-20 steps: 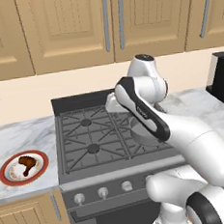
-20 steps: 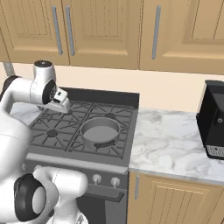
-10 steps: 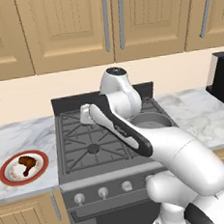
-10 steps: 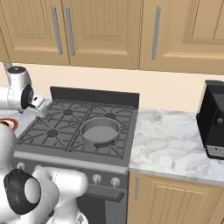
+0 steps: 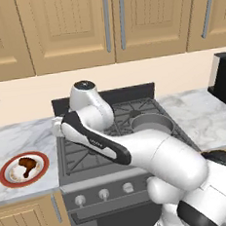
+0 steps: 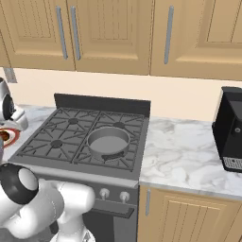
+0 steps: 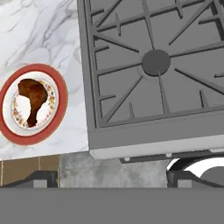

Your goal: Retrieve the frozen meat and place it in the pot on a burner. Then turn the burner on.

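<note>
On counter left of stove [image 7: 153,70]: frozen meat [image 7: 33,99] on plate [image 7: 59,98], long axis along view's vertical. Gripper [image 7: 111,177] over stove's front edge, jaws wide, empty; meat lies up-left in hand view.

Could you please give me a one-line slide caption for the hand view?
Open end effector above the stove's front-left corner, the frozen meat resting on a red-rimmed plate on the marble counter.

The arm has swung left across the stove [image 5: 112,134], carrying the hand [image 7: 111,177] toward the plate [image 5: 6,167].
</note>
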